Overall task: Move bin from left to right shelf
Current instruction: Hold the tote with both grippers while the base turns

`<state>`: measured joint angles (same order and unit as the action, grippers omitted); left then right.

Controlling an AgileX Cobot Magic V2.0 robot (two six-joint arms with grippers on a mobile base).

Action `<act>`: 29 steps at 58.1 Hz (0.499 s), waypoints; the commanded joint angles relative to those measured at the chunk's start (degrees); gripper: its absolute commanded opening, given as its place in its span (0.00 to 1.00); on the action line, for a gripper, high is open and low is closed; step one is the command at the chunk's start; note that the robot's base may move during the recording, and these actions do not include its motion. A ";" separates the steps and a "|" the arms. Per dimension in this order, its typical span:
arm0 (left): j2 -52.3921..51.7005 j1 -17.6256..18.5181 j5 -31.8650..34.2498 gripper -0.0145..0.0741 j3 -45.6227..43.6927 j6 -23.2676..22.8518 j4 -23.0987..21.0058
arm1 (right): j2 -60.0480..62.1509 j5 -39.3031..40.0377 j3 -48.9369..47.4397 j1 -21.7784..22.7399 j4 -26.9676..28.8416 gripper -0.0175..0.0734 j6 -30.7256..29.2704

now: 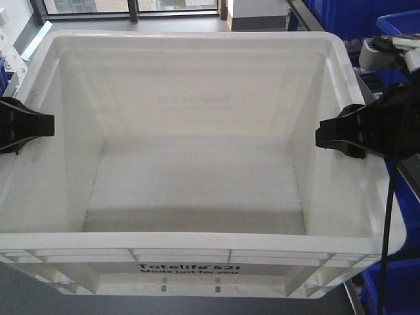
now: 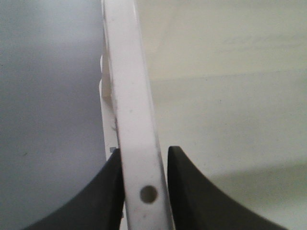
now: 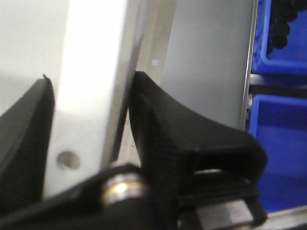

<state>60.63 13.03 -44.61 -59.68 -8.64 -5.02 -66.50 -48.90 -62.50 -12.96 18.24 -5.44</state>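
Front view: the bin [image 1: 190, 241] fills the frame, upright and empty, label side at 6 o'clock. The left gripper [image 1: 47, 125] bites its rim at 9 o'clock and the right gripper [image 1: 320, 134] bites it at 3 o'clock. Dark blue bins [image 1: 400, 23] sit at 1 to 3 o'clock, beyond the right wall. You can't tell from here if the bin is lifted or resting, or which shelf it belongs to. My read: the two-sided grasp is done, and the carry to the right shelf and the set-down are left.

Left wrist view: the left rim strip [image 2: 132, 110] runs from 12 to 6 o'clock between the black fingers [image 2: 189, 191]. They are only rim-width apart, one on each face, touching it. Clamped on the rim, not spread. The grey surface at 9 o'clock is blurred.

Right wrist view: same story. The right rim strip [image 3: 93, 67] sits between the two ribbed fingers [image 3: 163, 129], closed onto it with contact on both sides. More blue bins show at 3 o'clock, well apart from the grip. You should watch for tilt, since you hold only thin rim.
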 commanded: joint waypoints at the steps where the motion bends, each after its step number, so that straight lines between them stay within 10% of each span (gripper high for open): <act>1: -1.66 0.15 6.80 0.16 -2.28 2.38 1.70 | 2.02 5.53 -2.26 0.41 0.32 0.19 -2.64; 29: -1.66 0.15 6.80 0.16 -2.28 2.38 1.70 | 2.02 5.53 -2.26 0.41 0.32 0.19 -2.64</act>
<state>60.63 13.03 -44.61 -59.68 -8.64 -5.04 -66.50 -48.90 -62.50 -12.96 18.23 -5.44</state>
